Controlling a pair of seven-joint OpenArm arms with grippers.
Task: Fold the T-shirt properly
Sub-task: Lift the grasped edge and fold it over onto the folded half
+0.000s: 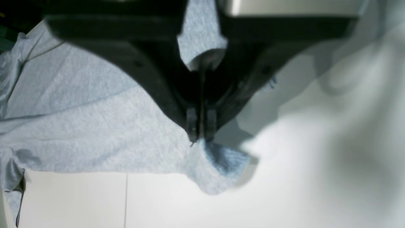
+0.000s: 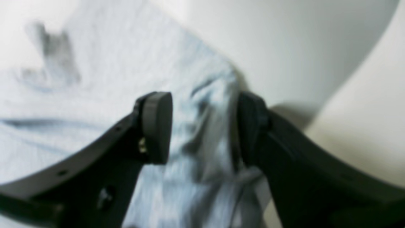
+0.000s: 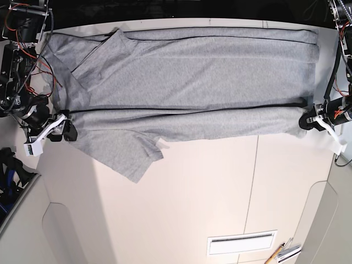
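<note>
The T-shirt (image 3: pixel 187 82) lies spread across the far half of the white table (image 3: pixel 198 198), its near edge folded over (one sleeve hangs toward me). The left gripper (image 1: pixel 201 134) has its fingers pressed together, pinching a corner of the cloth. The right gripper (image 2: pixel 204 126) is spread, with bunched cloth between its pads (image 2: pixel 156 126).

Heather-grey T-shirt (image 3: pixel 187 82), mottled with fine pale flecks, no print visible on the upward side; bluish-grey in both wrist views. Plain off-white table (image 3: pixel 181 198) under the T-shirt, with thin darker seam lines running away from its lower hem. Black left gripper (image 1: pixel 201 134) and black right gripper (image 2: pixel 202 126), matte, unpatterned, at opposite ends of the T-shirt.
</note>
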